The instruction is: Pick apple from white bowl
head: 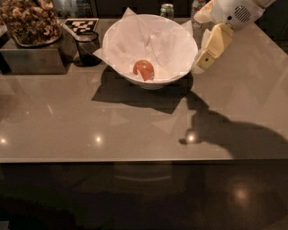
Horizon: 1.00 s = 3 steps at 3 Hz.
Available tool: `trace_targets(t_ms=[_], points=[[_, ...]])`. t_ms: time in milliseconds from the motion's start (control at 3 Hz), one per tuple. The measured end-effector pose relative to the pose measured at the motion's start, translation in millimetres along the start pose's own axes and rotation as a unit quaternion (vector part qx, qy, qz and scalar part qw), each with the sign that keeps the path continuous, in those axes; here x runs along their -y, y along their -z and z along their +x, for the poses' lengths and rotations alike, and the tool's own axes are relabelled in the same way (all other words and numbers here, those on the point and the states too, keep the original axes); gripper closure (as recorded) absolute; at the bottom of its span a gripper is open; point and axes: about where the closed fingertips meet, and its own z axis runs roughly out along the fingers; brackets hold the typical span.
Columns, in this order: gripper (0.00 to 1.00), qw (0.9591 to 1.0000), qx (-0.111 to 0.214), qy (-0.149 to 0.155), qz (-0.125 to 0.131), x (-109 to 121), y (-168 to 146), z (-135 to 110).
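The apple is small and orange-red with a paler patch. It lies in the bottom of the white bowl, which is lined with crumpled white paper and stands at the back middle of the table. My gripper hangs from the white arm at the upper right. It is just to the right of the bowl's rim, about level with it, outside the bowl and apart from the apple.
A small dark glass cup stands left of the bowl. A metal box holding a tray of brown snacks is at the far left, with a checkered tag to the right of the snacks. A can stands behind the bowl. The table's front edge runs across.
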Motion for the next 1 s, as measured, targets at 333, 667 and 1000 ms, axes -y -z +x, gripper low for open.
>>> trace_targets(t_ms=[333,667,1000], points=[[0.0,0.9997,0.006,-0.021,0.006,6.5,0.2,11.3],[0.19,0.9997,0.006,-0.021,0.006,6.5,0.2,11.3],[0.38,0.9997,0.006,-0.021,0.006,6.7,0.0,11.3]])
